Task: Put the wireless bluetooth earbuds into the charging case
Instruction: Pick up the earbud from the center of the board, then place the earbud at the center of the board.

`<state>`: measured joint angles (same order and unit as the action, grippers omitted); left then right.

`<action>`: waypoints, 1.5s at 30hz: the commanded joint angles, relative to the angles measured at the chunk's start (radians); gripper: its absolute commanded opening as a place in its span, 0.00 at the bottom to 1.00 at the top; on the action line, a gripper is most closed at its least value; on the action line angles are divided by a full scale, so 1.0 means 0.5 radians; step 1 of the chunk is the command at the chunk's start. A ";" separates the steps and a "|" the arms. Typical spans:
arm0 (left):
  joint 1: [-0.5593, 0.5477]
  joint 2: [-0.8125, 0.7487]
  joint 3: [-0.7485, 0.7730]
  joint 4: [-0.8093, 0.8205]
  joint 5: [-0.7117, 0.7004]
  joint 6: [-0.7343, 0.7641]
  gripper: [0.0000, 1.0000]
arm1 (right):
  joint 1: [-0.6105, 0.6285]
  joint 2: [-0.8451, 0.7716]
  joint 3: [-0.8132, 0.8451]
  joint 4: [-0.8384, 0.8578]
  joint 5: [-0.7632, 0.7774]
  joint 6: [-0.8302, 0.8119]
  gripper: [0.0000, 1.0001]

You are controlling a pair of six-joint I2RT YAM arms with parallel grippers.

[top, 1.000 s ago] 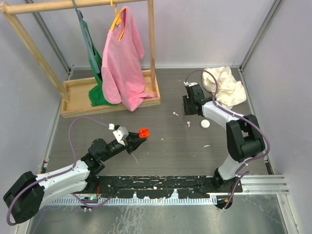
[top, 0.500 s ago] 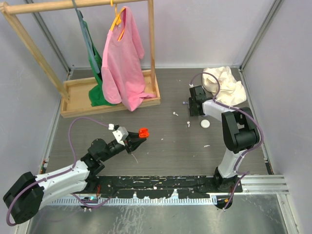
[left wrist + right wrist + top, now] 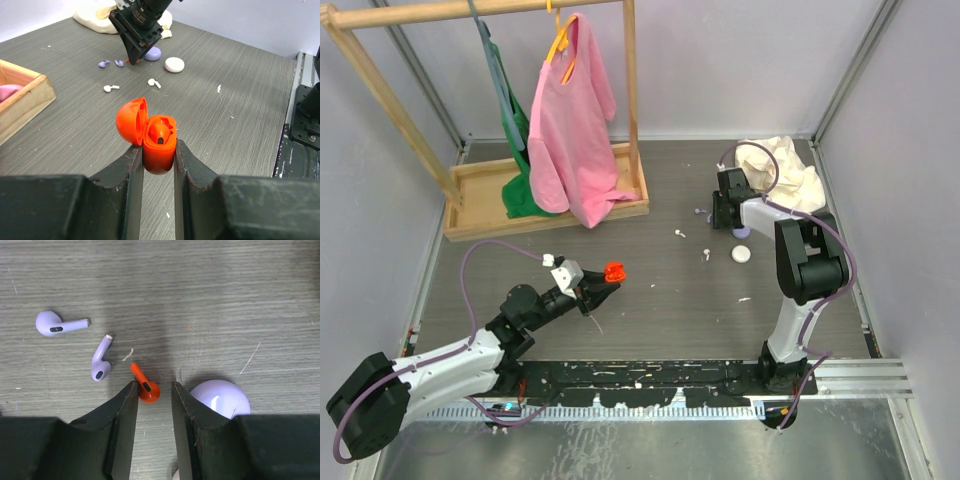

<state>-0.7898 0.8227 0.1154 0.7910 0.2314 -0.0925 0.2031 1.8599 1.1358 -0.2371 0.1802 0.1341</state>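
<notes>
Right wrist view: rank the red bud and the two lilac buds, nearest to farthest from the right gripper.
1. The red bud, between the right gripper fingertips, closer to the left one.
2. The stem-up lilac bud, just up and left of the fingers.
3. The sideways lilac bud, far upper left.
</notes>
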 commanded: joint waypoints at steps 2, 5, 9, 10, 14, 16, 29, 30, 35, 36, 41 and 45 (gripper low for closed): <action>0.003 -0.005 0.096 0.075 0.003 0.024 0.00 | -0.020 0.042 0.072 0.045 -0.068 0.000 0.38; 0.003 -0.003 0.097 0.076 0.004 0.025 0.00 | -0.020 0.034 0.062 0.036 -0.069 -0.008 0.37; 0.005 0.000 0.099 0.075 0.010 0.023 0.00 | -0.020 0.005 0.051 0.011 -0.096 -0.017 0.28; 0.005 0.005 0.098 0.076 0.012 0.025 0.00 | -0.020 -0.004 0.048 0.000 -0.107 -0.020 0.25; 0.004 0.004 0.098 0.075 0.013 0.025 0.00 | -0.020 -0.055 0.035 -0.034 -0.138 -0.032 0.17; 0.004 0.000 0.099 0.074 0.013 0.025 0.00 | -0.017 -0.097 0.023 -0.053 -0.150 -0.042 0.16; 0.003 -0.051 0.095 0.023 -0.017 0.056 0.00 | 0.309 -0.535 -0.156 -0.165 -0.242 -0.062 0.17; 0.004 -0.054 0.096 0.020 -0.019 0.059 0.00 | 0.362 -0.556 -0.159 -0.182 -0.230 -0.063 0.17; 0.004 -0.065 0.095 0.004 -0.040 0.073 0.00 | 0.638 -0.607 -0.177 -0.236 -0.193 -0.051 0.18; 0.003 -0.066 0.094 0.003 -0.044 0.074 0.00 | 0.691 -0.607 -0.187 -0.237 -0.190 -0.039 0.18; 0.005 -0.063 0.092 0.004 -0.049 0.076 0.00 | 0.932 -0.576 -0.218 -0.234 -0.134 -0.009 0.19; 0.003 -0.062 0.092 0.004 -0.052 0.078 0.00 | 1.049 -0.522 -0.238 -0.219 -0.130 -0.004 0.19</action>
<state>-0.7902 0.8047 0.1249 0.7540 0.2214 -0.0765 0.6853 1.5929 1.0248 -0.3614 0.0879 0.1158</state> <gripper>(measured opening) 0.254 0.260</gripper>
